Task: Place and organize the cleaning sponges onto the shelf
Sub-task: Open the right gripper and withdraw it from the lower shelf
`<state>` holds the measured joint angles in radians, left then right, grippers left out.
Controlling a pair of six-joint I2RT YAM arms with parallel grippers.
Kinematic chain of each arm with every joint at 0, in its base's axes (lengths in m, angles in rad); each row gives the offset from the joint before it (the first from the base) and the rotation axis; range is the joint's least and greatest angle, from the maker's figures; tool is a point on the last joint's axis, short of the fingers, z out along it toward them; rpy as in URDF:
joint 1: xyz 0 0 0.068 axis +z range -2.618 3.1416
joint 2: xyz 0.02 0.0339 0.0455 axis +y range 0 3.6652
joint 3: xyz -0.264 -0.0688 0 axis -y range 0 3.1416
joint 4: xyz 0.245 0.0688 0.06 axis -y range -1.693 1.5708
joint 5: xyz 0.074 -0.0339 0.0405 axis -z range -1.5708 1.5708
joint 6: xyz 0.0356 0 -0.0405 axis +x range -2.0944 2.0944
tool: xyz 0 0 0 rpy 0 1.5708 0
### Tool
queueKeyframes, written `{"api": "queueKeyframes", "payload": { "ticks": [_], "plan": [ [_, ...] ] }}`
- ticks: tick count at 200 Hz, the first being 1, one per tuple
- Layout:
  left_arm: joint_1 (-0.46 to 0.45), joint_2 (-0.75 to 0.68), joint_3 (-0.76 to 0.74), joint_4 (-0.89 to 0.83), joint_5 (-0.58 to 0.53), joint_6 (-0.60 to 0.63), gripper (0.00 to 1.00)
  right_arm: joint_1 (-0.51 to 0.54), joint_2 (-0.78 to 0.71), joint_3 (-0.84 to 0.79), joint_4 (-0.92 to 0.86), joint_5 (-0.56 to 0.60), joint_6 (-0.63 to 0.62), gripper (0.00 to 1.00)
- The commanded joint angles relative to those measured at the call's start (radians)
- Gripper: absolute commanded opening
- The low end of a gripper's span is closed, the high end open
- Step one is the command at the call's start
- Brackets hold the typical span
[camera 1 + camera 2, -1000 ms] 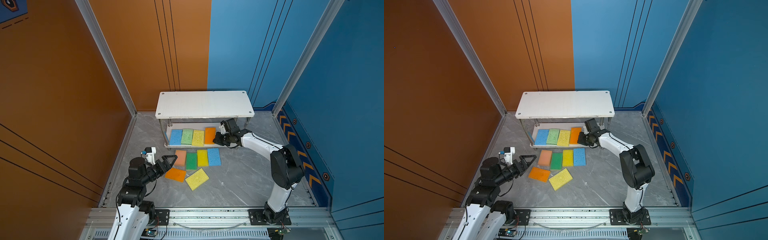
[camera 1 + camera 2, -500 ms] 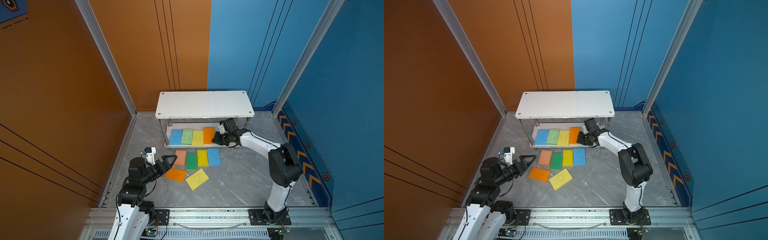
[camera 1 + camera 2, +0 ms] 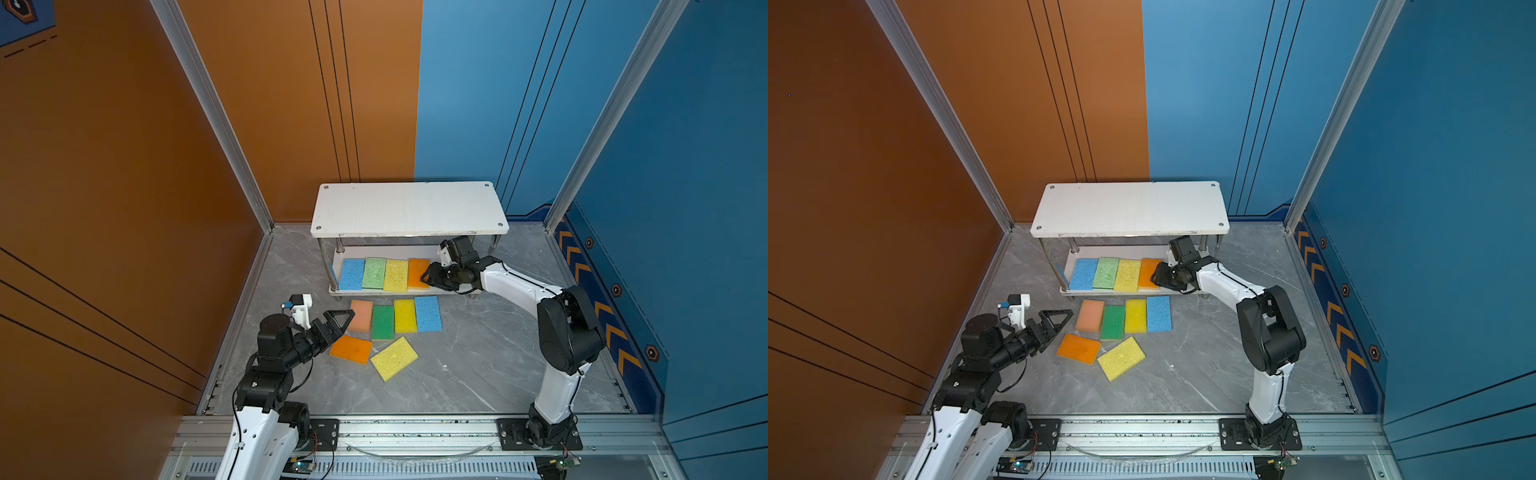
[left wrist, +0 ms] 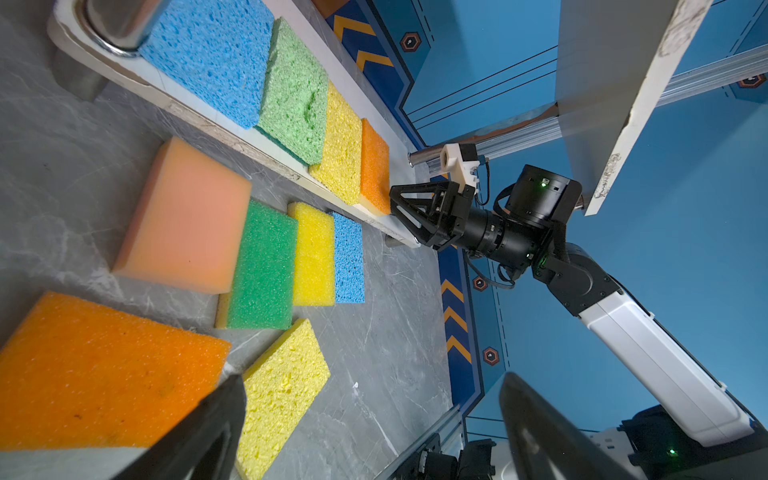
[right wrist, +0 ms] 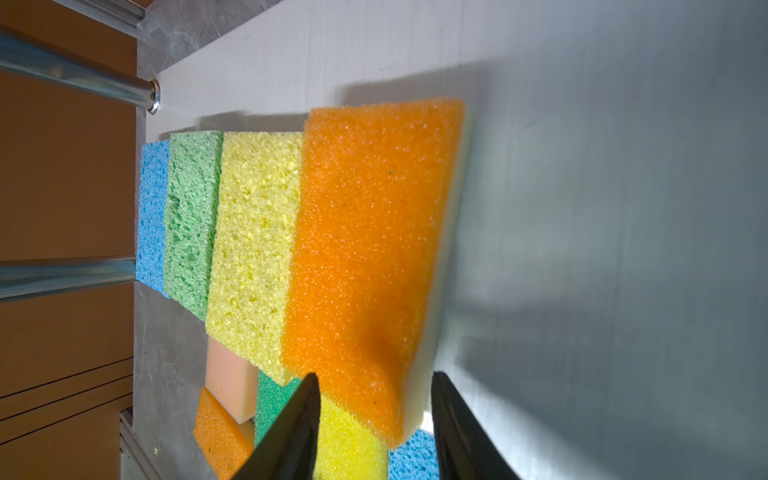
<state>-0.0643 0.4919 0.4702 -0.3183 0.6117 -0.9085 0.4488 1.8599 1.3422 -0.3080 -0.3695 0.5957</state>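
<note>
Orange sponge (image 3: 417,272) lay on the shelf (image 3: 409,208); right gripper (image 3: 427,277) jaws parted around it, left gripper (image 3: 343,322) jaws spread. I'd back out next.

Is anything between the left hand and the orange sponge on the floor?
Nothing visible does. The left hand is open in the air, well higher than the orange sponge on the floor; the peach sponge lies alongside, not between them.

Orange-and-blue walls (image 3: 124,166), grey marbled floor (image 3: 478,357)
</note>
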Motion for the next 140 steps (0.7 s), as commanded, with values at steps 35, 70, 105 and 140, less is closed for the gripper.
{"api": "queueKeyframes", "payload": {
  "ticks": [35, 70, 105, 140],
  "plan": [
    [0.01, 0.007, -0.025, 0.027, 0.039, 0.0, 0.99, 0.037, -0.12, -0.013, -0.115, 0.131, -0.075, 0.54],
    [0.002, 0.007, -0.043, 0.055, 0.057, -0.01, 0.98, 0.067, -0.254, -0.147, -0.164, 0.196, -0.081, 0.59],
    [-0.032, 0.026, -0.09, 0.12, 0.064, -0.041, 0.98, 0.089, -0.344, -0.331, -0.167, 0.158, -0.055, 0.6],
    [-0.116, 0.079, -0.147, 0.28, 0.018, -0.107, 0.98, 0.116, -0.362, -0.439, -0.12, 0.138, -0.048, 0.59]
  ]
}}
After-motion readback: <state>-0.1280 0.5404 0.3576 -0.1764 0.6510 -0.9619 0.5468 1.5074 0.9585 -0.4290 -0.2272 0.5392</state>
